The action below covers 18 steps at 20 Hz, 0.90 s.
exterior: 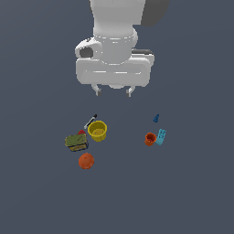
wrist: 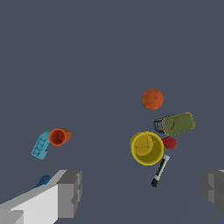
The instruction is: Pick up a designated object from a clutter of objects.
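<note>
Claw point(exterior: 113, 92) spread wide, empty, hanging high above the floor. Below it, at seven o'clock in the exterior view: yellow cup point(exterior: 97, 130), touching black-and-white stick point(exterior: 90, 121) and beside olive-green box point(exterior: 76, 142). Further at seven, alone: orange-red ball point(exterior: 86, 161). At five o'clock: small orange-red cup point(exterior: 150, 139) against light-blue block point(exterior: 161, 136), dark-blue cone point(exterior: 156, 118) near.

Readable text: none that I can make out in either view.
Green box point(wrist: 178, 124): I see a yellowish edge and a faint print, too blurred to read.
Blue block point(wrist: 40, 145): I see faint marks on its face, too small to tell as letters or numbers.
Stick point(wrist: 160, 170): black and white only, no lettering I can read.
</note>
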Each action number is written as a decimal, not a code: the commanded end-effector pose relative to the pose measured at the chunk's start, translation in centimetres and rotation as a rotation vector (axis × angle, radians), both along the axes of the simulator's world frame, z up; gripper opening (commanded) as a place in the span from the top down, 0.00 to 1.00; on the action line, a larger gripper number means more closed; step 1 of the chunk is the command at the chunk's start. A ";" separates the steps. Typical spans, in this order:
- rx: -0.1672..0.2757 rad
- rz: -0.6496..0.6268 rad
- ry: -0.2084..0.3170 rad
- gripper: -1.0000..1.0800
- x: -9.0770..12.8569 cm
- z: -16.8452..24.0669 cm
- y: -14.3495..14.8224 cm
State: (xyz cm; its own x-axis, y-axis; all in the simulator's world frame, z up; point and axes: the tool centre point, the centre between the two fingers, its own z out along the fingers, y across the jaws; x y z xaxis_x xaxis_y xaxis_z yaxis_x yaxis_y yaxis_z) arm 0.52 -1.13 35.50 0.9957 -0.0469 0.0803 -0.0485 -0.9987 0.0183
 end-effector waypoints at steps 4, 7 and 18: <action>0.003 0.000 -0.001 0.04 0.1 0.2 0.2; 0.010 -0.001 -0.004 0.04 0.3 0.8 0.8; 0.014 0.009 -0.006 0.04 0.6 1.0 1.1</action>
